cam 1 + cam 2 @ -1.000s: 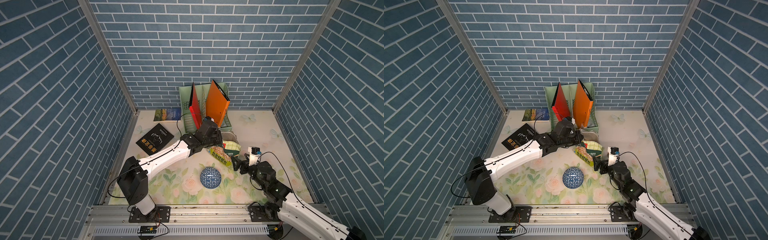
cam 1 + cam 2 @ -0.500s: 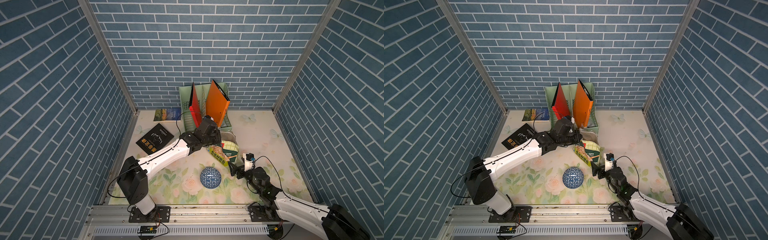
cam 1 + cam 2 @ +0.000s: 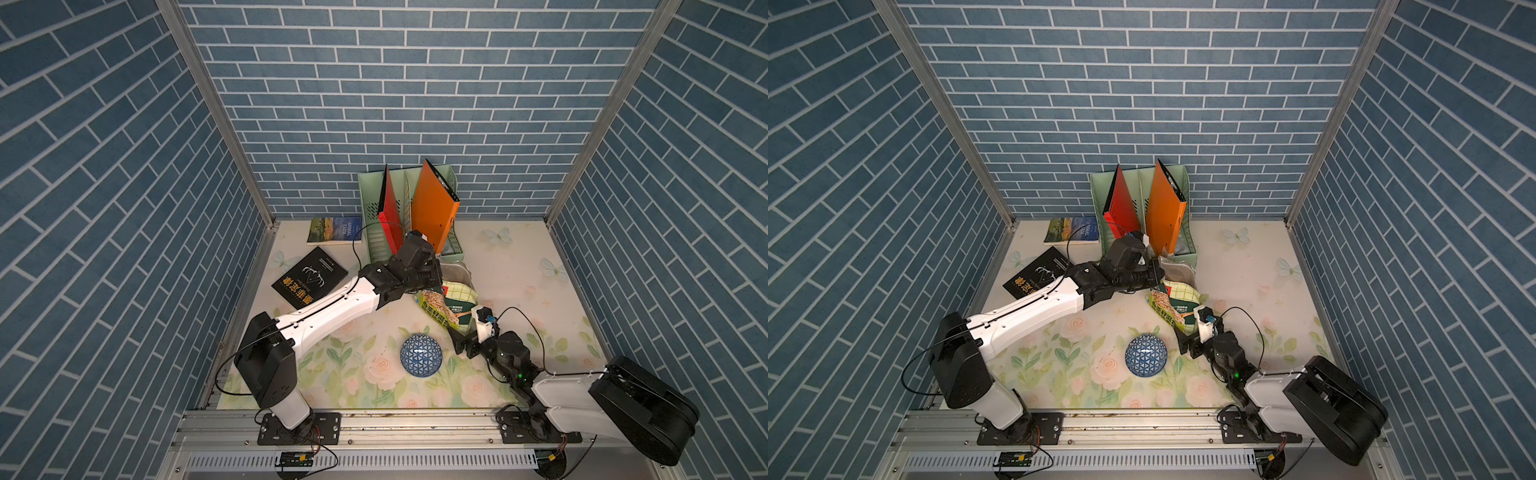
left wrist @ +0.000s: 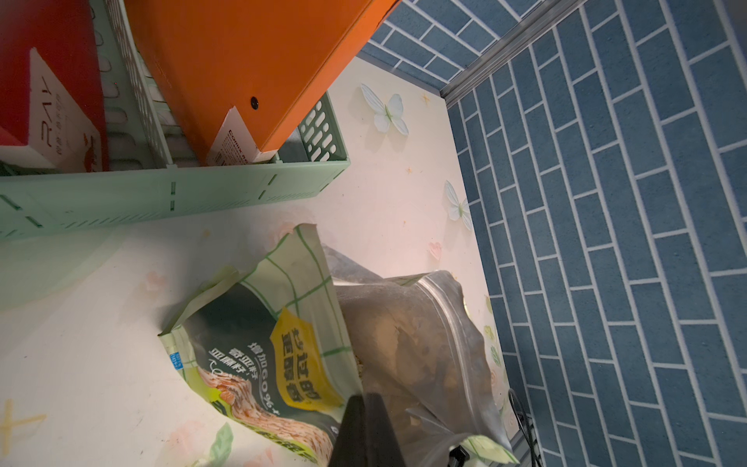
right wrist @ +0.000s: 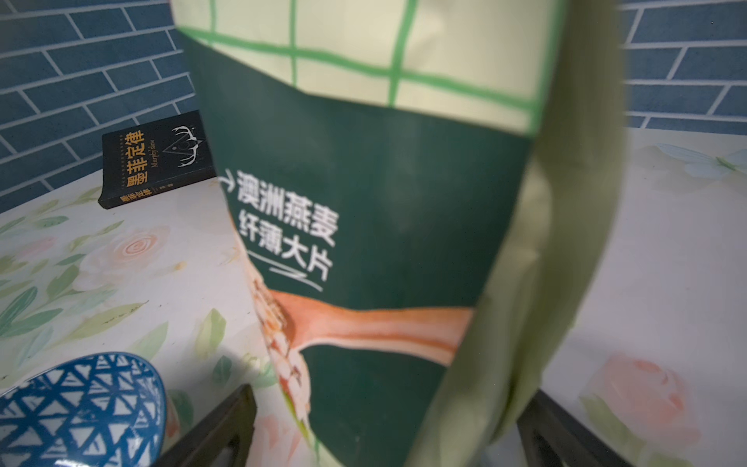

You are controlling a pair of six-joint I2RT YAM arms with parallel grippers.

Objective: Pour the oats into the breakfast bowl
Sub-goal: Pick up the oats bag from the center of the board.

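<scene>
Walls (image 3: 395, 104) of blue brick pattern close in the tabletop (image 3: 519, 266) on three sides, with bare metal posts in the two back corners. The tabletop itself is pale, printed with pink roses, green leaves and a few butterflies, and a metal rail runs along its front edge where both arms are bolted.

At the back wall stands a mint-green rack (image 3: 368, 195) holding a red folder (image 3: 390, 216) and an orange folder (image 3: 434, 203), both leaning. Just beside it on the left lies a landscape book (image 3: 334, 230), and nearer the left wall a black book (image 3: 309, 277) lies flat at an angle.

The pouch (image 3: 442, 309) is near the middle, in front of the rack, tilted, with its silvery mouth gaping toward the rack. The left end effector (image 3: 432, 280) is clenched on the pouch's top edge. The wrist view shows a black finger (image 4: 364, 428) at the open mouth. What is inside looks like brownish oat flakes.

The right end effector (image 3: 463, 340) is released, its jaws spread wide with the pouch's lower part between them. Whether they touch it I cannot tell.

The bowl (image 3: 420, 355) sits on the tabletop toward the front, between the two arms, just beside the right end effector and apart from the pouch. From above it shows only its blue-and-white triangle pattern.
</scene>
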